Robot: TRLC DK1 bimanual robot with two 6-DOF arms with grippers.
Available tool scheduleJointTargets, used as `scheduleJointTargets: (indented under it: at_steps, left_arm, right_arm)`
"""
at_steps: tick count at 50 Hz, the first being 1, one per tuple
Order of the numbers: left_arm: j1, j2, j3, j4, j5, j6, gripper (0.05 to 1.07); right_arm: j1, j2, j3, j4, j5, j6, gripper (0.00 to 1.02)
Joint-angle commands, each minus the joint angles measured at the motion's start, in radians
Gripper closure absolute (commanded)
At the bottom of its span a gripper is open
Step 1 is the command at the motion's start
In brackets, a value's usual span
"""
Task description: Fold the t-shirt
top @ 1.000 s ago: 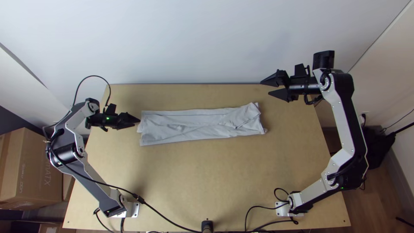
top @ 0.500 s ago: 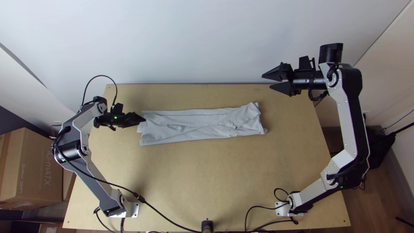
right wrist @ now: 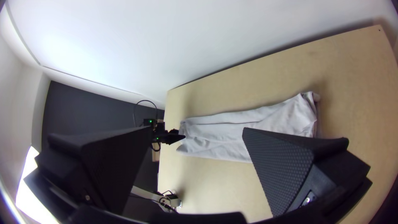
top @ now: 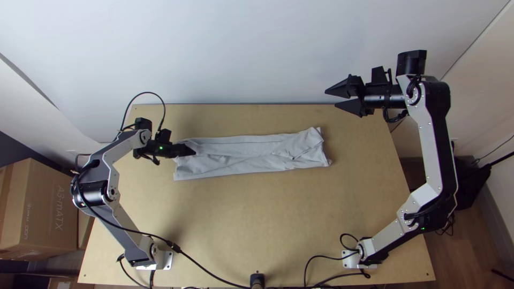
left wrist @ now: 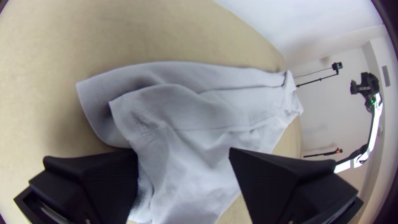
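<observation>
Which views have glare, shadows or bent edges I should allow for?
Top view: soft shadow on the table by the left arm's base; left wrist view: table edge bowed into a curve, shadow beside the t-shirt, right arm's links glaring white; right wrist view: white glare at lower left.

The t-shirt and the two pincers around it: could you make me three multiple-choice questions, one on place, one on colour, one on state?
1. Where is the left pincer?
A) At the left end of the t-shirt
B) At its middle
C) At its right end

2. What colour is the t-shirt?
A) Red
B) Light grey
C) Black

3. How are the right pincer's fingers?
A) Pressed together
B) Clamped on cloth
C) Apart

1: A, the top view shows it over that end.
2: B, its pale grey cloth shows it.
3: C, a gap separates the tips.
</observation>
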Motion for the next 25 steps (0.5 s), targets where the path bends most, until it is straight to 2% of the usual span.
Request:
scheduleJointTargets:
  at_steps: [1, 3, 15, 25]
  left_arm:
    - [-0.03, -0.01, -0.09, -0.001, -0.038, -0.031, 0.75]
    - [-0.03, -0.011, -0.093, 0.002, -0.039, -0.035, 1.05]
    - [0.038, -0.043, -0.118, 0.008, -0.072, -0.005, 1.05]
    - [0.214, -0.031, -0.026, -0.119, -0.153, 0.147, 1.05]
  right_arm:
    - [0.006, 0.006, 0.015, -0.016, -0.01, -0.007, 0.03]
    - [0.006, 0.005, 0.012, -0.016, -0.01, -0.007, 0.03]
    - [-0.003, -0.017, -0.025, -0.014, -0.01, -0.015, 0.03]
    - [-0.012, -0.038, -0.077, -0.014, -0.01, -0.041, 0.03]
